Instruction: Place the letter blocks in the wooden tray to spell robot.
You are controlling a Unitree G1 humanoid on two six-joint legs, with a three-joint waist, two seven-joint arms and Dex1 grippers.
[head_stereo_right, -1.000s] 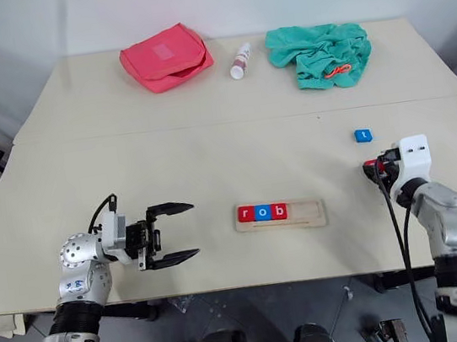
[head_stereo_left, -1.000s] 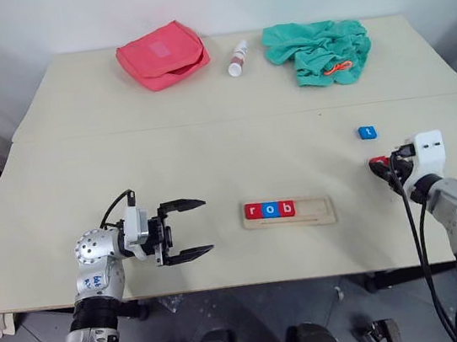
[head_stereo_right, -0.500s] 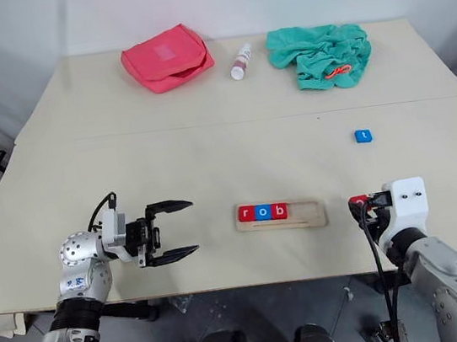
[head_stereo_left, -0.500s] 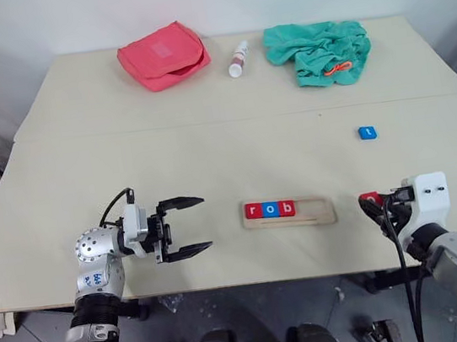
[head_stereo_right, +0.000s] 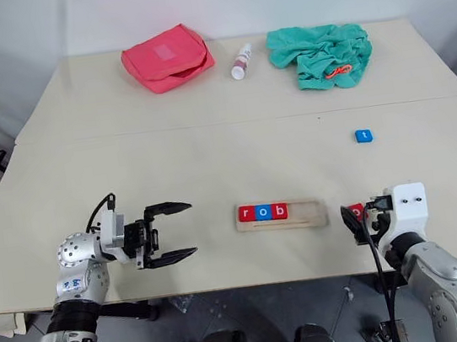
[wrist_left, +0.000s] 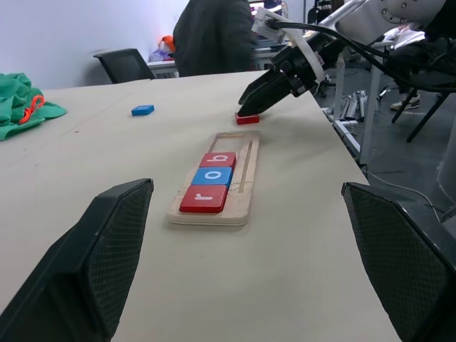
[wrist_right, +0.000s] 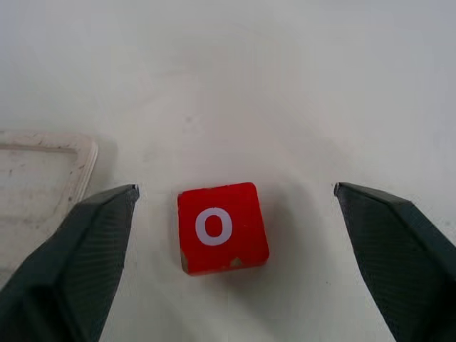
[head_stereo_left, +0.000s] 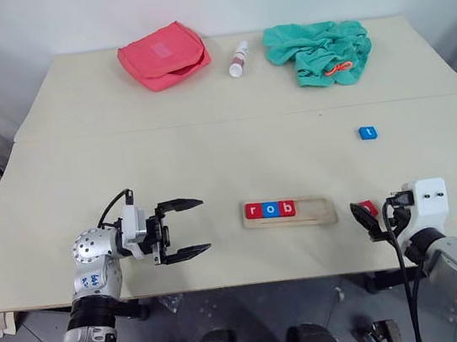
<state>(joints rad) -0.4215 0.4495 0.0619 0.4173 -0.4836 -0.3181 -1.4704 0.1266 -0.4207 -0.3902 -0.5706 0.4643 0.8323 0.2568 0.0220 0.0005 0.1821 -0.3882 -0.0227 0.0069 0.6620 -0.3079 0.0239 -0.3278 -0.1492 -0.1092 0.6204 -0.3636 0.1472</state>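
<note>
Letter blocks reading r, o, b (head_stereo_left: pixel 270 209) are sitting in the left part of the wooden tray (head_stereo_left: pixel 315 211), while a red o block (wrist_right: pixel 222 227) is lying on the surface (head_stereo_left: pixel 209 157) just right of the tray, between the spread jaws of the right gripper (head_stereo_left: pixel 365 218), apparently not touching them. A blue t block (head_stereo_left: pixel 366 132) is resting farther back on the right. The left gripper (head_stereo_left: pixel 184 227) is hovering left of the tray, well apart from it, its jaws gaping wide and empty.
</note>
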